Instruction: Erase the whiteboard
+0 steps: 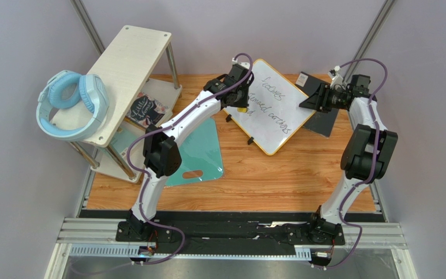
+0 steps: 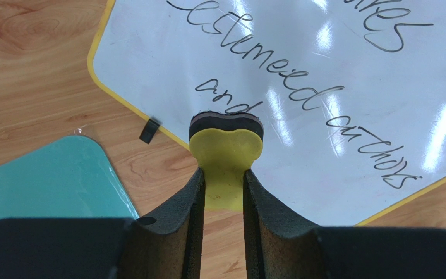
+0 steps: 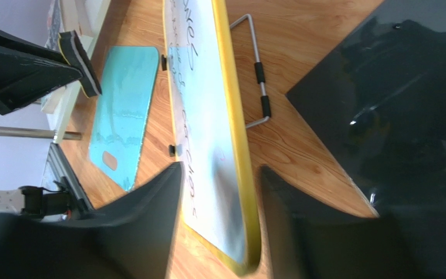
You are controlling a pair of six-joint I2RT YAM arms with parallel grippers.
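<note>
Right hand (image 3: 219,174) straddles whiteboard (image 3: 205,87); left hand (image 2: 224,175) pinches eraser (image 2: 226,145).

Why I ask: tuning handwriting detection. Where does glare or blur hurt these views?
Left wrist: light streaks glare across the whiteboard, crossing some writing; the left claw gripping the eraser is sharp. Right wrist: dark panel mirrors its surroundings; right claw blurred. Top external: even light, no glare.

I am wearing glossy white arm shells (image 1: 184,113), boxy black joint housings (image 1: 161,154) and looping purple cables (image 1: 129,152); my black fingers (image 2: 176,215) are showing a matte surface.
</note>
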